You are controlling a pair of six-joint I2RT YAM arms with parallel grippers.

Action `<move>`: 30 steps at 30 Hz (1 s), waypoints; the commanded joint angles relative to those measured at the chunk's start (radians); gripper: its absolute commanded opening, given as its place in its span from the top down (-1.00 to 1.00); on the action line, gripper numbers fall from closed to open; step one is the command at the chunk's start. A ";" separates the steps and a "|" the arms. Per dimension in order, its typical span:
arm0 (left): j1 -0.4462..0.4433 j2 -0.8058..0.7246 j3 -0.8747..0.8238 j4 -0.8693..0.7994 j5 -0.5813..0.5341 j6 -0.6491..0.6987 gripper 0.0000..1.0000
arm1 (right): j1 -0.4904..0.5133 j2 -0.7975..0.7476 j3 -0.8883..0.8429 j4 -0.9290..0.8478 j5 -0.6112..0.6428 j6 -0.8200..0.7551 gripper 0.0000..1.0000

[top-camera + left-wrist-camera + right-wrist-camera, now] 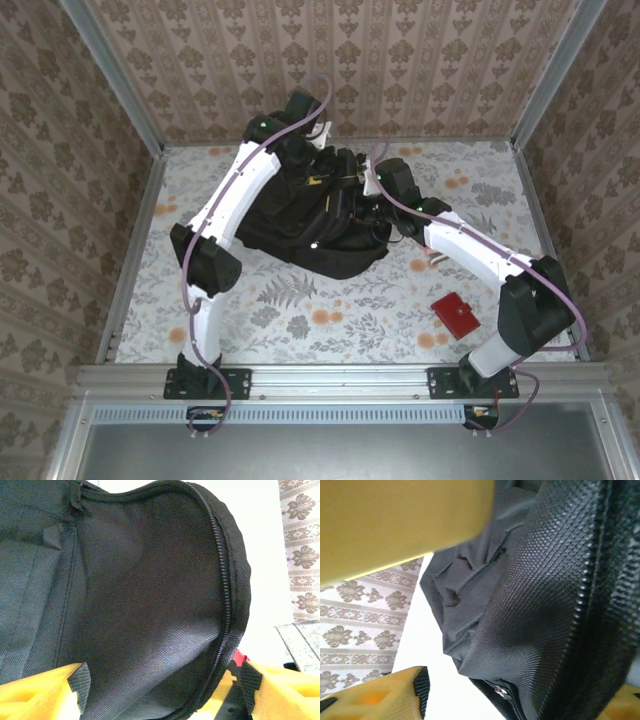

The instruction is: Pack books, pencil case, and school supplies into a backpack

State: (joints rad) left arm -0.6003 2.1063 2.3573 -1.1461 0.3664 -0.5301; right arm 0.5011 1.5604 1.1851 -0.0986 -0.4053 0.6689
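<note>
The orange-red book lies at the lower right, nearer the right gripper. That one and the left gripper are both spread wide at the black backpack.

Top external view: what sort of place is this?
Probably a staged robot test cell: a floral-print table boxed in by wallpapered panels on aluminium posts, with the left arm and right arm bolted to a rail at its near edge.

Black backpack, red book, yellow fingers, grey-and-orange floral table, brown damask-patterned walls.
</note>
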 commanded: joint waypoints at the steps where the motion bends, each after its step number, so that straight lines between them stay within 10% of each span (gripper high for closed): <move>1: 0.006 -0.057 -0.047 0.062 0.004 -0.025 -0.64 | 0.013 -0.047 -0.060 0.221 -0.101 0.018 -0.34; 7: -0.053 -0.027 0.009 -0.051 -0.118 0.046 -0.66 | -0.023 -0.130 -0.224 0.424 -0.032 0.097 -0.80; 23: -0.008 -0.256 -0.279 0.086 -0.183 0.049 -0.65 | -0.205 0.077 -0.168 0.663 -0.293 0.385 -0.83; 30: -0.052 -0.268 -0.278 -0.005 -0.252 0.143 -0.64 | -0.241 0.141 0.012 0.402 -0.318 0.395 -0.62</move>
State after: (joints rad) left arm -0.6159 1.8244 2.0579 -1.0958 0.1600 -0.4553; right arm 0.2729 1.6905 1.1049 0.4103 -0.6720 1.0340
